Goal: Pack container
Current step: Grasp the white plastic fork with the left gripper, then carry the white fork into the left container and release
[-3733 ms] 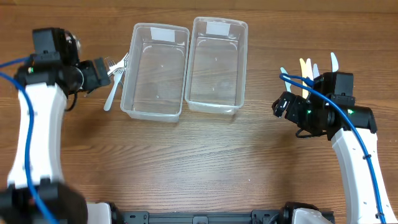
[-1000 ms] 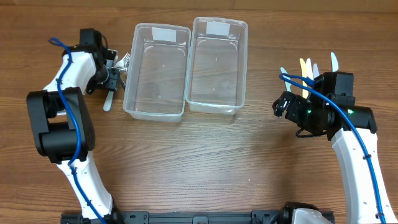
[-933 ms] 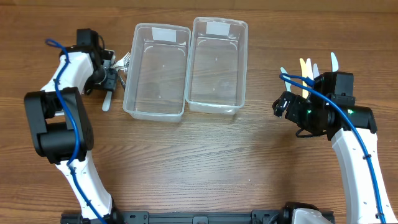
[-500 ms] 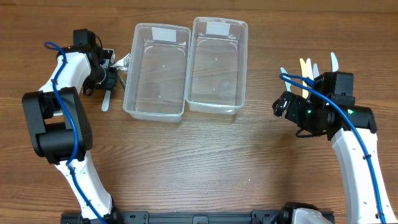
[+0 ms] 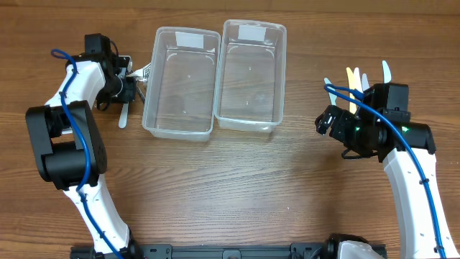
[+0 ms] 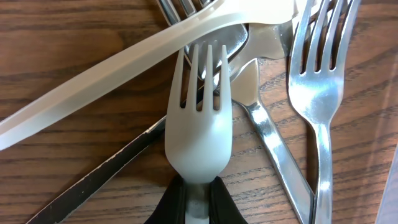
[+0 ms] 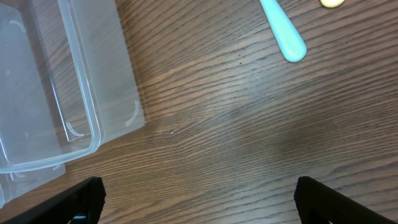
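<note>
Your left pincer (image 6: 198, 200) is clamped on the white plastic fork (image 6: 198, 130) in the cutlery heap (image 5: 141, 72) near the far-left corner of the counter (image 5: 230, 187) — lift crookedly and its tines may snag the metal forks (image 6: 320, 93), dragging them along or twisting it loose.

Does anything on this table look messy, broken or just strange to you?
Only the cutlery pile beside the left container: plastic and metal forks lie crisscrossed over one another. The left gripper pinches the white plastic fork by its neck. Nothing looks spilled or broken.
</note>
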`<state>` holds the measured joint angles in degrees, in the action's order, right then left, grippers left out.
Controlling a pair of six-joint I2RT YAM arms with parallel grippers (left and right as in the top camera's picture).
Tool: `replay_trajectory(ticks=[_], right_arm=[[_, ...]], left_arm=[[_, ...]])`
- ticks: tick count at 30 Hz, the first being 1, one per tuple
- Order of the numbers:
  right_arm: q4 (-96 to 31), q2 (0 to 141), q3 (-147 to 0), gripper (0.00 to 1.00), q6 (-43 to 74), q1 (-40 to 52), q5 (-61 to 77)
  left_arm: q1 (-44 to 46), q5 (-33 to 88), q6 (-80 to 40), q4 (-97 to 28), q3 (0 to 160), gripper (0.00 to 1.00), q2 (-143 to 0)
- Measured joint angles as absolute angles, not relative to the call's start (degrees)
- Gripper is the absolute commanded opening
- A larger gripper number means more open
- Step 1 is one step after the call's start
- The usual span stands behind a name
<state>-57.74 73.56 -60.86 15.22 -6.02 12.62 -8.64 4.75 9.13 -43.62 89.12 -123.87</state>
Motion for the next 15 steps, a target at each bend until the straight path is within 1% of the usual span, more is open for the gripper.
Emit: replay_trajectory(ticks=[3,8,11,15], right_arm=[[-57.8,73.6,-60.9,1.00,15.2,-6.0,12.6],[-57.8,73.6,-60.9,1.00,15.2,-6.0,12.6],[-57.8,73.6,-60.9,1.00,15.2,-6.0,12.6],[-57.8,73.6,-60.9,1.00,15.3,-6.0,12.6]], left_arm=[[-8.6,4.8,9.1,-43.9,89.2,0.04,-123.9],[-8.6,4.8,9.1,-52.0,92.6,0.04,-123.9],[-8.6,4.8,9.1,-57.3,98.5,0.04,-123.9],[-8.1,4.7,9.1,-61.1,105.8,0.04,-123.9]])
